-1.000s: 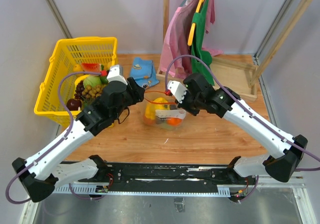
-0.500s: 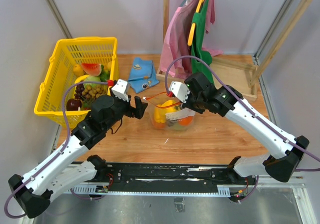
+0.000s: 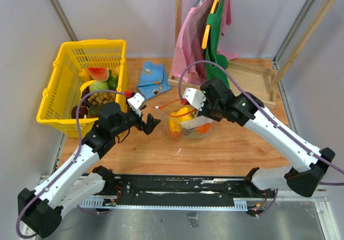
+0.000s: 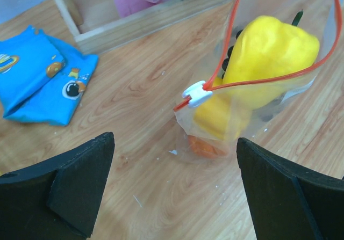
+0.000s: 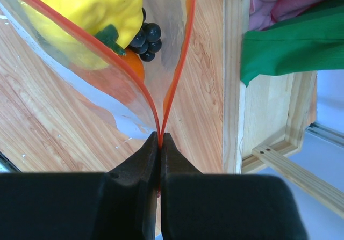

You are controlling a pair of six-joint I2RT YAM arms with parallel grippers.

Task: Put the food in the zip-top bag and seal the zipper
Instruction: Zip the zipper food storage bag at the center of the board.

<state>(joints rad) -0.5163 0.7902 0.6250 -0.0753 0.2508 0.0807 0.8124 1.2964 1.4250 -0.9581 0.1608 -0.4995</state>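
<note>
The clear zip-top bag [image 3: 188,123] stands on the table with its mouth open. Inside are a yellow fruit [image 4: 269,57], an orange piece [image 4: 207,146] and dark grapes [image 5: 146,38]. My right gripper [image 5: 160,138] is shut on the end of the red zipper [image 5: 180,63], holding the bag up; it shows in the top view [image 3: 194,107]. The white slider [image 4: 196,93] sits at the zipper's other end. My left gripper [image 3: 152,123] is open and empty, a short way left of the bag. More food [image 3: 99,84] lies in the yellow basket [image 3: 59,73].
A blue folded cloth [image 3: 152,79] lies behind the bag, also in the left wrist view [image 4: 45,76]. A wooden clothes rack [image 3: 242,71] with pink and green garments stands at the back right. The yellow basket sits at the table's left edge.
My left gripper has opened fully and moved lower. The bag has shifted slightly right, still held by my right gripper.
</note>
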